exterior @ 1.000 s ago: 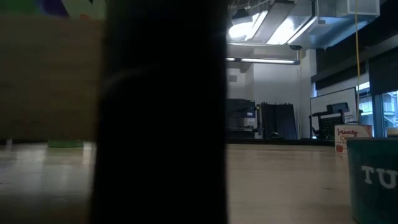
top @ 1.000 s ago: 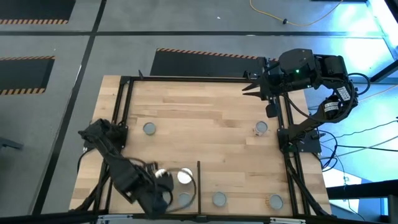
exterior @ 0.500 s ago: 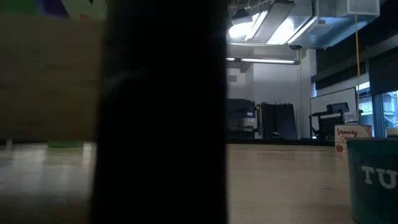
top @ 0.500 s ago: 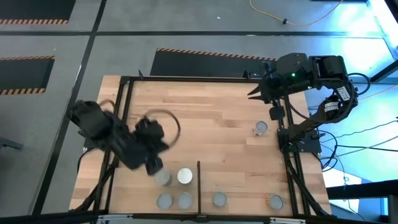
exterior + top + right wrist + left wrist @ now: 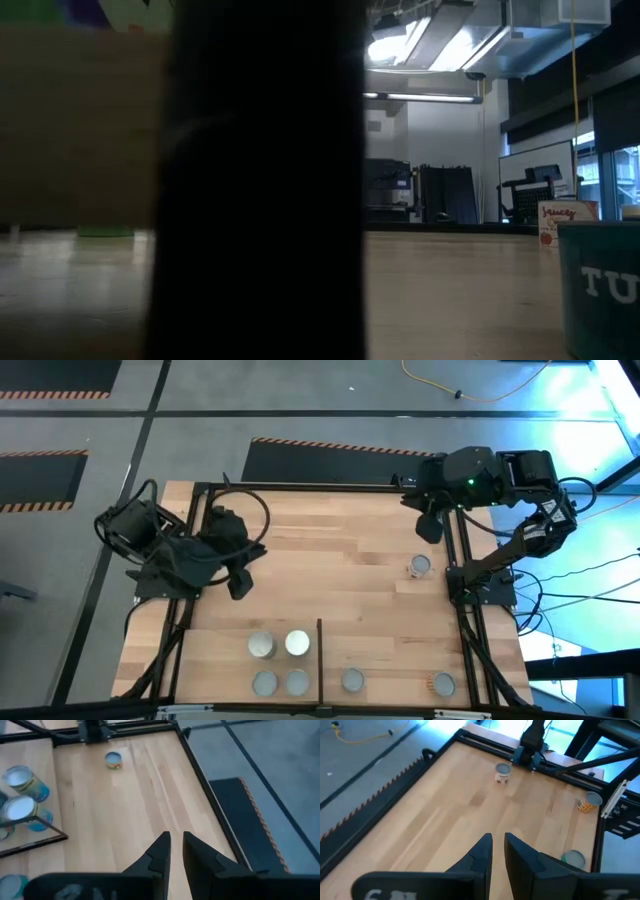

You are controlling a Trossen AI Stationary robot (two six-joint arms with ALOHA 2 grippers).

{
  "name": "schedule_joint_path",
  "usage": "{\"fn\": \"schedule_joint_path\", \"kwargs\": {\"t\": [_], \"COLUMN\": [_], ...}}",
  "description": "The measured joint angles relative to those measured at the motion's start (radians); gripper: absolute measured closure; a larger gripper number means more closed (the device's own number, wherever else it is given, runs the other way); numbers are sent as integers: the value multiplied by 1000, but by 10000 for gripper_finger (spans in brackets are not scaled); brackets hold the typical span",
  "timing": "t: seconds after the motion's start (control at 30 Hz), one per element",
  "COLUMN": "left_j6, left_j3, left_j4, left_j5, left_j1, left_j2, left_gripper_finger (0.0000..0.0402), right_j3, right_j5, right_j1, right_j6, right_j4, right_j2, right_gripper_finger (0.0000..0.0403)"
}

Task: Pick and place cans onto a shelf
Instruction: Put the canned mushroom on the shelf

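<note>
Standing upright, grey-topped cans [image 5: 262, 646] cluster beside white-topped one [image 5: 297, 643]; left hand [image 5: 238, 585], right hand [image 5: 428, 530] narrow, empty.

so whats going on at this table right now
Two robot arms are sorting cans on a wooden table. The left tool hangs empty over the left side, well away from a cluster of cans beside a thin black divider bar. The right tool waits near a lone can by the right edge.
</note>
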Motion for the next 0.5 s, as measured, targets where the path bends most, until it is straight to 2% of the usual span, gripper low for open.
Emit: {"fn": "schedule_joint_path", "kwargs": {"t": [0.3,0.5], "left_j6": [91,98], "left_j3": [0,0], "left_j4": [0,0], "left_j5": [10,12], "left_j1": [9,9], "left_j2": [-14,-14], "left_gripper_finger": [360,360], "right_j3": [-94,-168], "right_j5": [-6,107], "right_j1": [0,-20], "right_j6": [65,289], "right_j4": [-1,0], "right_j2": [0,0], "right_gripper_finger": [350,350]}}
